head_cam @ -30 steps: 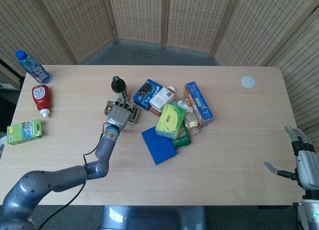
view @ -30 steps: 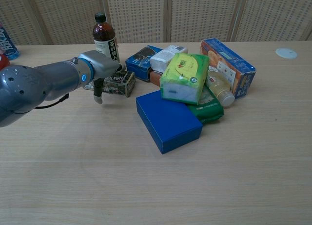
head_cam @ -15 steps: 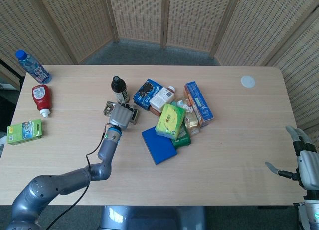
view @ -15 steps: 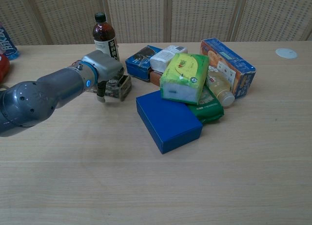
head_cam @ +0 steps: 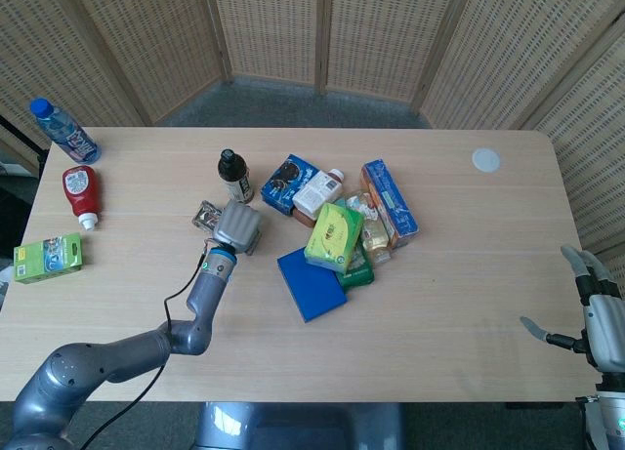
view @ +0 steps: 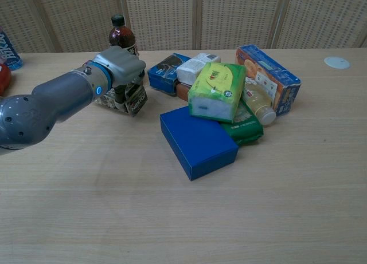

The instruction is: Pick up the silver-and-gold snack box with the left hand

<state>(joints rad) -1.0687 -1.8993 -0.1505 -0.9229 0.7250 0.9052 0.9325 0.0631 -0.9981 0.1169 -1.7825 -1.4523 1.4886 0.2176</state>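
Left hand [view: 118, 66]: over the silver-and-gold snack box [view: 131, 98], fingers [view: 127, 93] curled down and clamped on it.
Silver-and-gold snack box: on the desk [head_cam: 439, 274] just in front of the dark bottle [view: 123, 39], left of the pile; its near end looks tipped up in the chest view.
Pile: blue box [view: 198, 141] in front, green tissue pack [view: 217, 92] leaning on it, orange-and-blue carton [view: 267, 78] behind.
Right hand [head_cam: 598, 318]: at the desk's right edge, well apart from everything, fingers apart, holding nothing.
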